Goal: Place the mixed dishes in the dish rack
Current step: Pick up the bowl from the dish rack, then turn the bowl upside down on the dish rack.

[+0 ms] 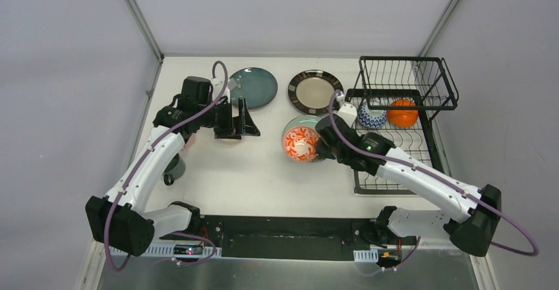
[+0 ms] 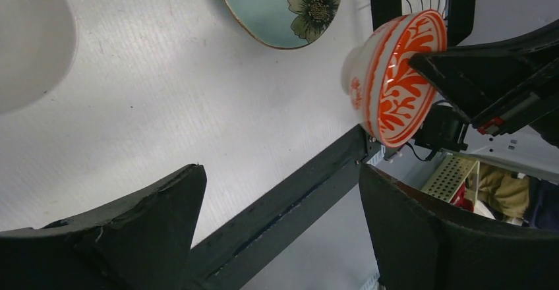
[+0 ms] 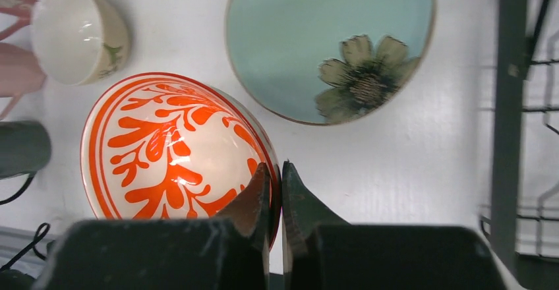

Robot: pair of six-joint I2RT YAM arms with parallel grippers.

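The right gripper [image 3: 275, 171] is clamped on the rim of the red-patterned bowl [image 3: 171, 148], holding it tilted above the table, just beside the mint plate with the flower [image 3: 329, 39] and left of the dish rack [image 1: 425, 142]. The left gripper [image 2: 280, 171] has its fingers wide apart around nothing, near the teal plate [image 1: 254, 87]
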